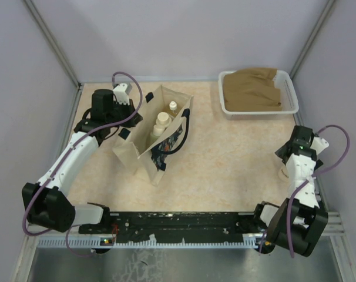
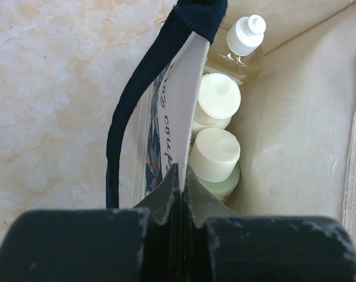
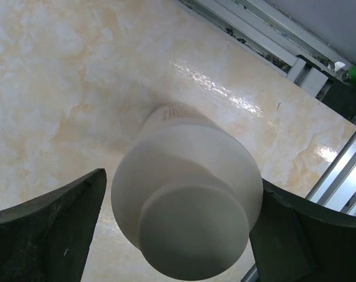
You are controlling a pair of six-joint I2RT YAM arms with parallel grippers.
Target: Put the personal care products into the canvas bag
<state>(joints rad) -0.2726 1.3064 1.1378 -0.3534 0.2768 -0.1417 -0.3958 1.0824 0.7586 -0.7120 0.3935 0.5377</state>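
The canvas bag stands open at the left of the table, its navy handle hanging outside. Inside it stand a clear amber-liquid bottle, a cream bottle and a pale olive-green bottle, which also show from above. My left gripper is shut on the top edge of the bag's printed wall. My right gripper is open around a further cream-white bottle, upright on the table at the right edge. A gap shows on the left finger's side.
A white tray holding brown cloth sits at the back right. The table's metal side rail runs just beyond the right bottle. Grey walls enclose the table on three sides.
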